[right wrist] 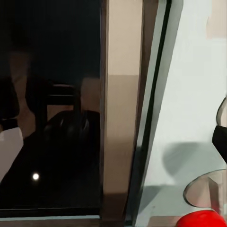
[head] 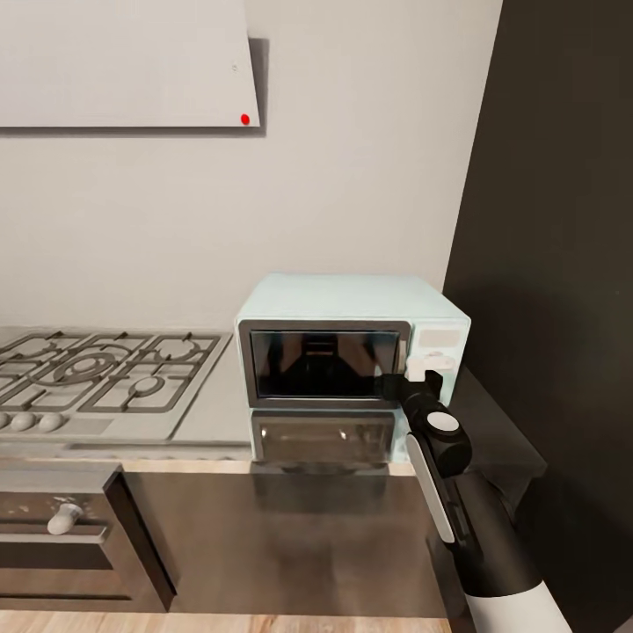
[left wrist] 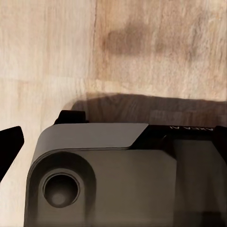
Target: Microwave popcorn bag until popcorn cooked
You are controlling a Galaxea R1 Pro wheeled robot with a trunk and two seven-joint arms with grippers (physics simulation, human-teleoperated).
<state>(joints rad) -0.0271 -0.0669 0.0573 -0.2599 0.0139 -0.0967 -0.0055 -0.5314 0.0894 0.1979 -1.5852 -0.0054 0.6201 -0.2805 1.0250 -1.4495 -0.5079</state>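
Note:
The pale mint-blue microwave [head: 352, 347] stands on the light-grey countertop [head: 215, 409], its dark glass door shut. My right gripper [head: 411, 381] is open at the door's right edge, just below the white knob [head: 431, 362] of the control panel. The right wrist view looks closely at the microwave's dark door glass [right wrist: 52, 118] and mint panel [right wrist: 189, 104], with one dark finger [right wrist: 220, 136] at the edge and a red rounded part [right wrist: 201, 219] near it. The popcorn bag and popcorn are out of view. My left gripper's two visible fingers hang over the wooden floor [left wrist: 52, 56].
A gas hob [head: 97, 369] lies left of the microwave, with a dark steel oven [head: 61, 527] beneath it. A white slanted hood [head: 123, 61] hangs at the upper left. A tall black cabinet [head: 554, 220] walls off the right side. Glossy dark cabinet fronts [head: 290, 545] run below the counter.

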